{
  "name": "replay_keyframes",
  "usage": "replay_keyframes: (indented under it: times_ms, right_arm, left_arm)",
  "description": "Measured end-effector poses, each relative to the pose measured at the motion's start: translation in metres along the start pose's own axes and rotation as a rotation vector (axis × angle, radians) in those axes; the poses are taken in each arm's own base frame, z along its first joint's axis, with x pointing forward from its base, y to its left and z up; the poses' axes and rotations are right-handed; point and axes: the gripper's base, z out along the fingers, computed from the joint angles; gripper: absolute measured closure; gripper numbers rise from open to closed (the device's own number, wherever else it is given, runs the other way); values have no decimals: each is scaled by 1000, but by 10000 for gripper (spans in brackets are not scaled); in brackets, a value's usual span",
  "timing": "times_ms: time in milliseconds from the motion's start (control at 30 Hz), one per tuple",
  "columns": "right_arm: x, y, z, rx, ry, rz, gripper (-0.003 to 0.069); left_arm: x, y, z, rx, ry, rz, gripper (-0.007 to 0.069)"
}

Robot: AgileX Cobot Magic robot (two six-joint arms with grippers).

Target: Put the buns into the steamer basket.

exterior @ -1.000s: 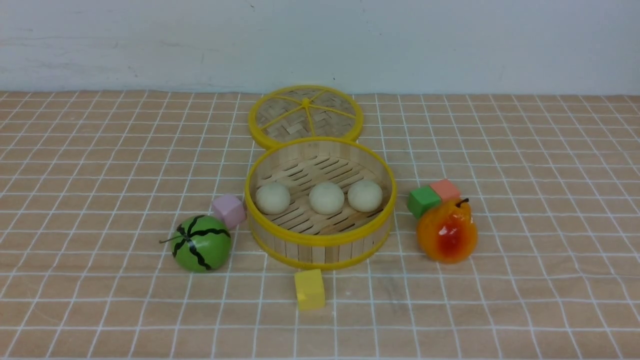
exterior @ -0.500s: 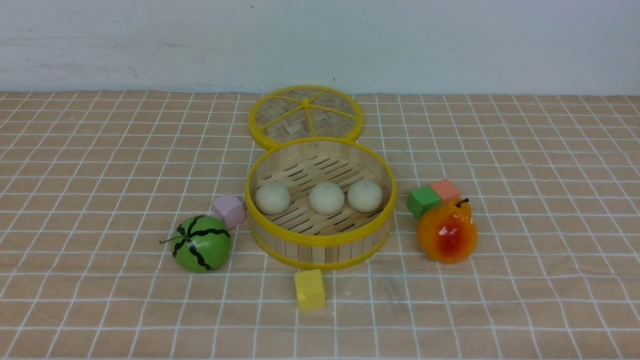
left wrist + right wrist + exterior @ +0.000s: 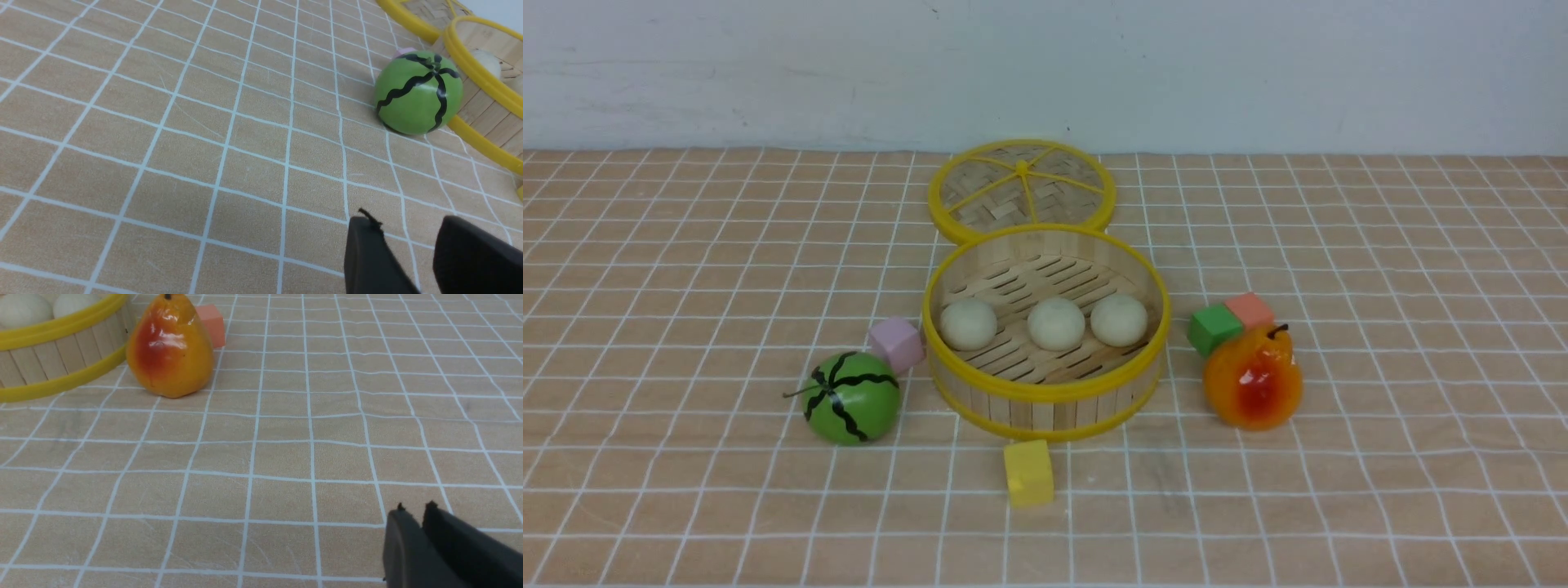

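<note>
All three buns (image 3: 1055,322) lay in a row inside the steamer basket (image 3: 1045,396) on the bench (image 3: 686,245). The left claw (image 3: 408,253) stood apart and empty over the cloth. The right claw (image 3: 413,516) was nearly together, holding nothing.

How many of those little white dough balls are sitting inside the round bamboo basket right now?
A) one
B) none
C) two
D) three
D: the front view shows three buns lying in a row on the slatted floor of the steamer basket, and none out on the cloth.
</note>
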Motion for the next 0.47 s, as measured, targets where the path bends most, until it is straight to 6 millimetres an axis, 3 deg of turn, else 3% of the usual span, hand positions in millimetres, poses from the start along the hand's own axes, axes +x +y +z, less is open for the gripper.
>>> replay_keyframes:
  times_ms: [467]
  right_arm:
    - [0, 0, 0, 0, 0, 0, 574]
  left_arm:
    - [0, 0, 0, 0, 0, 0, 386]
